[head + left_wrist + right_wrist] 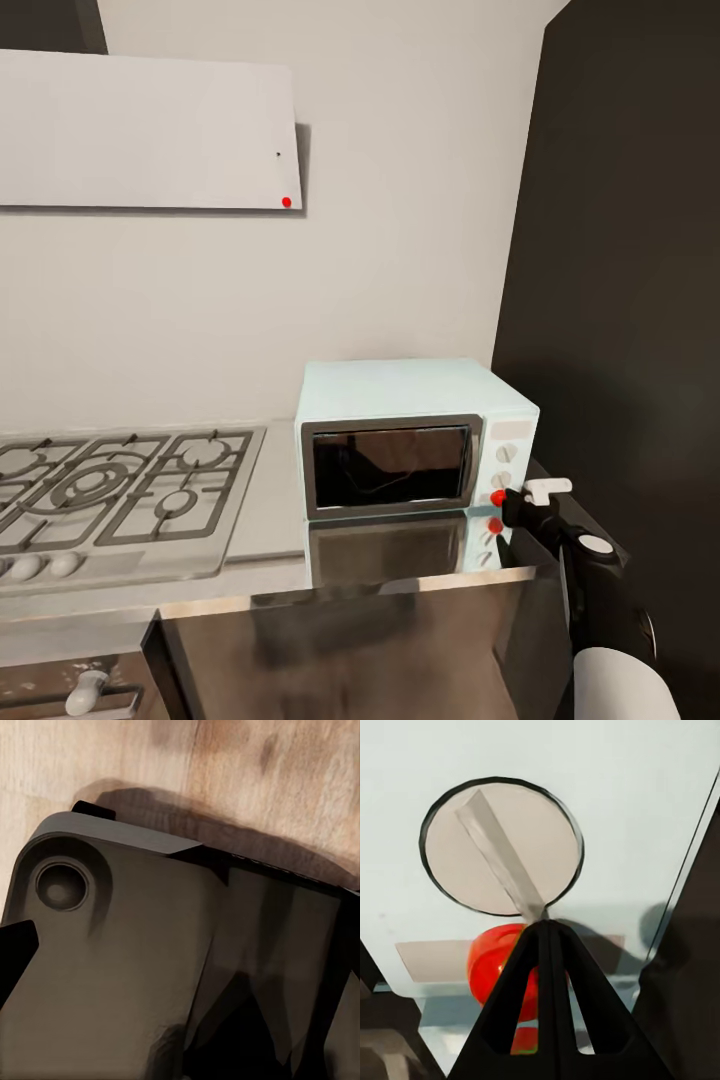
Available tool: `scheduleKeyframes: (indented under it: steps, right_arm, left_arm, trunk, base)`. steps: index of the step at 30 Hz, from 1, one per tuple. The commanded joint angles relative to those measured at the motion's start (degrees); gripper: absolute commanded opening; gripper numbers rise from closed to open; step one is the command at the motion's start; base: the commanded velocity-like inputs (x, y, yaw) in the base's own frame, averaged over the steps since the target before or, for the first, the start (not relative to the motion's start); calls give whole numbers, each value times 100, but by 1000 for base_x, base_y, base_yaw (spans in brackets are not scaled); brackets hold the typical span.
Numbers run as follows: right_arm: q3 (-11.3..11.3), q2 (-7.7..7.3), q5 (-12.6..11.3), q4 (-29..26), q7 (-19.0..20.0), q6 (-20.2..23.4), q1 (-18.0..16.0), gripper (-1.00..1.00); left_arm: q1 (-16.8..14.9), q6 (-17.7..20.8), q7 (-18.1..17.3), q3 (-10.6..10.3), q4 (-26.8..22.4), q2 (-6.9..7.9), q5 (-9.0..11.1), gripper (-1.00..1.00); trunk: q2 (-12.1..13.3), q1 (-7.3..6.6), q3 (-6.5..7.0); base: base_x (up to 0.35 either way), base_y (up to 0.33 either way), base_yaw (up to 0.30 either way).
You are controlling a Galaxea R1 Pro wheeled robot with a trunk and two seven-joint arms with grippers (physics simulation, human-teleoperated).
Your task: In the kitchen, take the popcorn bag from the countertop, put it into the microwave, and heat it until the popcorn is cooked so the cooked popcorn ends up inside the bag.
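Dark wall (620, 300) hems the microwave (410, 440) on its right; open countertop (275, 500) between microwave and hob (120, 490) at left.

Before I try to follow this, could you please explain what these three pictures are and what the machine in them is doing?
This is a simulated two-armed wheeled robot in a kitchen. The large picture comes from a camera on its head, looking down at a glossy grey countertop. On it stands a pale mint-blue microwave, door shut, with a steel gas hob beside it. The right gripper is up against the microwave's knob panel, by its red button.

The other two pictures come from cameras on the wrists. The right wrist view is a close-up: the gripper's dark fingers are pressed together in front of the red button, just below a round knob. It holds nothing. The left wrist view looks at a grey body part of the machine over a wooden floor.
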Motion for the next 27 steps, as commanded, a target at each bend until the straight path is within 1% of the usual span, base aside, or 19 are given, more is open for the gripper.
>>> scheduleKeyframes:
  steps: [1,4,7,13,27]
  right_arm:
    - [-17,7,19,-5,62,31,-6,-100]
    - [-17,7,19,51,62,29,-6,-100]
    - [-17,-5,26,278,52,23,-6,-100]
    - [-15,-11,39,312,-25,16,-6,-100]
    - [-8,-11,46,208,-19,6,-6,-100]
  left_arm:
    - [-5,-18,7,-49,11,-2,45,100]
    - [-5,-18,7,-49,13,-2,45,100]
    - [-5,-18,7,-49,13,-2,43,100]
    - [-5,-18,-12,-49,13,-2,34,100]
    - [-5,-18,-19,-49,6,-11,28,100]
  trunk:
    - [-4,0,-7]
    - [-4,0,-7]
    - [-4,0,-7]
    - [-4,0,-7]
    - [-4,0,-7]
  base:
    - [0,0,0]
    - [0,0,0]
    - [0,0,0]
    - [-4,0,0]
    - [-330,0,0]
